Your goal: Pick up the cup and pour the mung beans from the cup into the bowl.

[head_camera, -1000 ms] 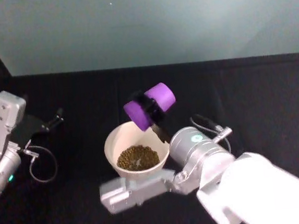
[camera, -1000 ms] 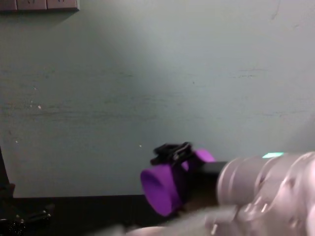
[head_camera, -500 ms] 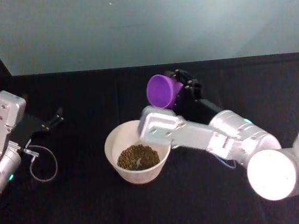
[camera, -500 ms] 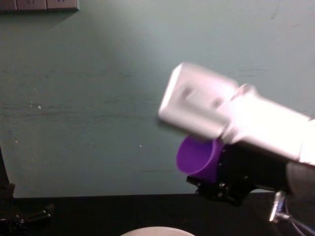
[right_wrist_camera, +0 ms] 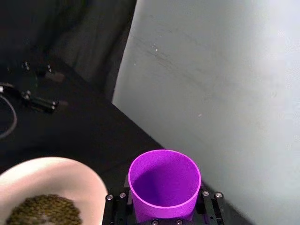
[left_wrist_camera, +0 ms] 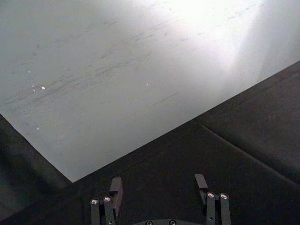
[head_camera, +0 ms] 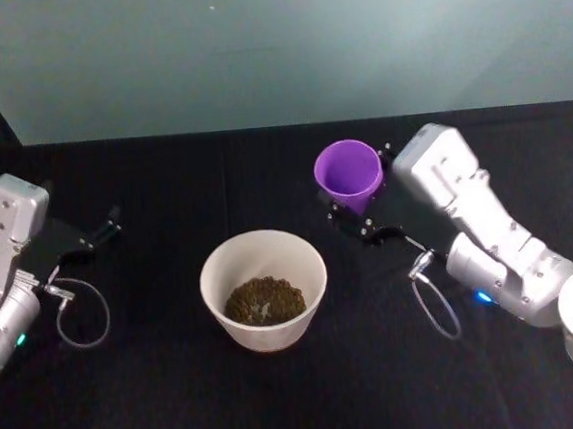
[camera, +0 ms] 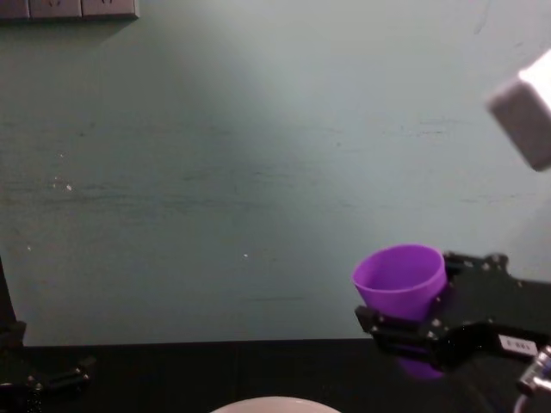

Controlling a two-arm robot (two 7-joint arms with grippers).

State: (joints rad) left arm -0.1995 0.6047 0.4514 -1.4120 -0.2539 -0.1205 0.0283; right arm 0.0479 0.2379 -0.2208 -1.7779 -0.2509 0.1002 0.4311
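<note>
The purple cup stands upright, rim up, with my right gripper shut on its lower body, behind and to the right of the bowl. In the right wrist view the cup looks bare inside, held between the black fingers. The pale bowl holds a heap of mung beans; its rim lies close beside the cup. In the chest view the cup sits in the right gripper to the right of the bowl's rim. My left gripper rests open at the far left.
Black cloth covers the table, which ends at a pale green wall. A cable loop hangs by the left arm and another by the right arm. Wall sockets sit high on the wall.
The right arm has swung the cup from its tipped pose over the bowl back to the right and turned it upright. Bowl, beans and left arm are unchanged.
</note>
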